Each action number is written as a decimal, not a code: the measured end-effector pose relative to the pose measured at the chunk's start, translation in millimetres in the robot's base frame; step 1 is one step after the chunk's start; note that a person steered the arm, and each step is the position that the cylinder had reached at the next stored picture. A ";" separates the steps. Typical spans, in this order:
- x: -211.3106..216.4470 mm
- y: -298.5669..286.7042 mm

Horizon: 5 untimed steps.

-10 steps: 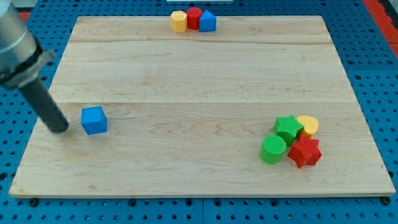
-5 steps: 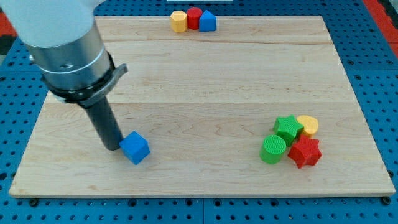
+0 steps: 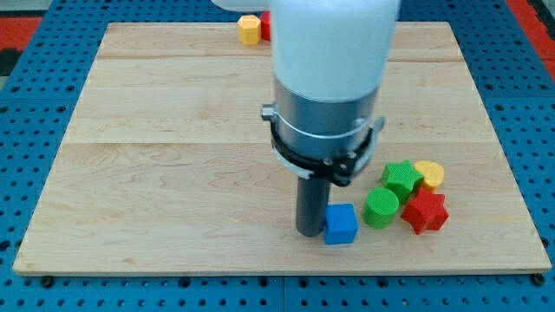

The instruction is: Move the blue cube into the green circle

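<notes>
Camera view, going left to right: the wood board (image 3: 173, 156) is bare on the view's left. At the top a yellow block (image 3: 250, 29) shows, w/ a bit of red beside it, the rest hidden behind my arm. Then my tip (image 3: 310, 232) stands at the board's lower middle, touching the blue cube (image 3: 341, 224) on its left side. There are no fingers on this rig, only the rod, so nothing to open or close. The blue cube is just beside the green circle (image 3: 381, 208), a small gap between them, approx. one short push left. Right of the circle sit the green star (image 3: 401, 178), the red star (image 3: 425, 211) and the yellow block near them (image 3: 429, 174).

Risk, I judge: the cube is a little lower than the circle, so a straight push to the right can make it pass under the circle or hit the red star. Too strong a push may also knock the circle into the cluster.
</notes>
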<state>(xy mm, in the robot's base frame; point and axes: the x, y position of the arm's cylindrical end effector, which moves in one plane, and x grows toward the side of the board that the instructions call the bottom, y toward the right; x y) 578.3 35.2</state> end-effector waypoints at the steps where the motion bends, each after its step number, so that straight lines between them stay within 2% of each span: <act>1: 18.0 8.4; 2: 12.1 42.4; 3: 5.5 48.7; 5: 5.5 -29.3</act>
